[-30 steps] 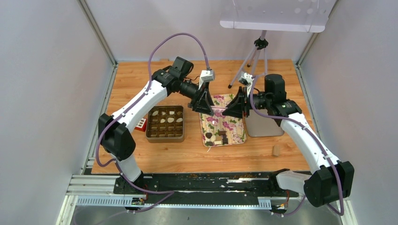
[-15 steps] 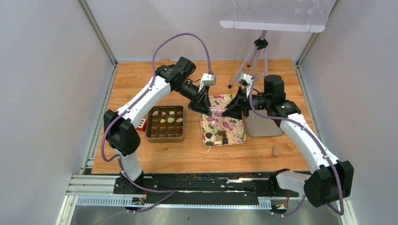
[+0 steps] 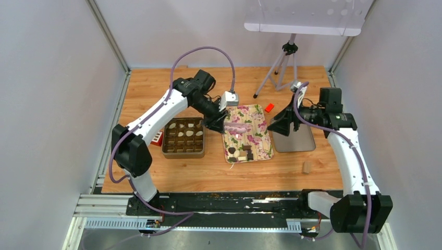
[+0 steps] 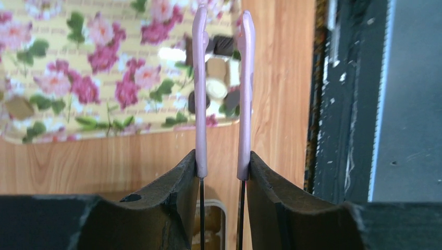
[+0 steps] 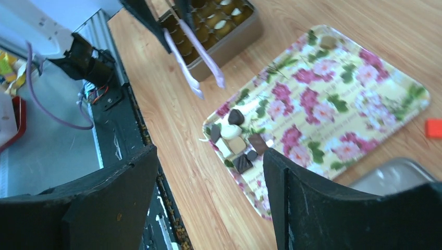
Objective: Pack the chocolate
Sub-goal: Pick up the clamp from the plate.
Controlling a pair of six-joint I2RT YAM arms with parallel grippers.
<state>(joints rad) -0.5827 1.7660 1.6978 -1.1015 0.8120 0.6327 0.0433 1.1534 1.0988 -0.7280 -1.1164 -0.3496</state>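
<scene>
The chocolate lies in a small heap of dark, cream and tan pieces at the near end of a floral tray. More pieces sit in the compartments of a metal tin. My left gripper is shut on purple tongs that reach over the tray. In the left wrist view the tongs stand slightly apart in the left gripper, their tips over the chocolate. My right gripper hangs open and empty at the tray's right edge. The right wrist view shows the right gripper, chocolate, tongs and tin.
A small red block lies just right of the tray's back right corner. A grey metal lid sits right of the tray, and a tan cylinder lies near the front right. A tripod stands at the back. A red-and-white item lies left of the tin.
My right gripper has let go of the tongs, opened wide and drawn back to the right, uncovering the red block. The left gripper keeps the tongs and has shifted slightly.
</scene>
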